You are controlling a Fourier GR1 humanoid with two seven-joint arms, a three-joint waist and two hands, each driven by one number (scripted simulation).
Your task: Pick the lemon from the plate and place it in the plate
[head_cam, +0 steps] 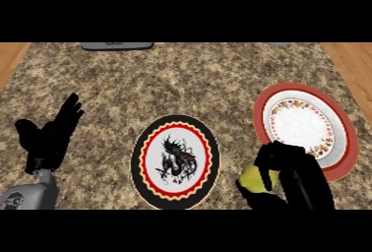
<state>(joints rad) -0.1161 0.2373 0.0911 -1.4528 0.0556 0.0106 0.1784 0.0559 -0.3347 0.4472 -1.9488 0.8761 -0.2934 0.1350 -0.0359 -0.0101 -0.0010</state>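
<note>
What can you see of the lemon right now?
The lemon shows only as a yellow, rounded patch: the right hand is curled round it, hiding most of it. It sits near the view's lower edge, between the black-rimmed plate and the red-rimmed plate. Whether it touches the counter cannot be told.

A kitchen counter in a home.
The speckled stone counter [181, 83] has wooden edges, and two decorated plates, one black-rimmed [174, 125] and one red-rimmed [270, 98], lie on it.

Grey flat object [116, 46] at the speckled granite counter's [181, 83] far edge.
</note>
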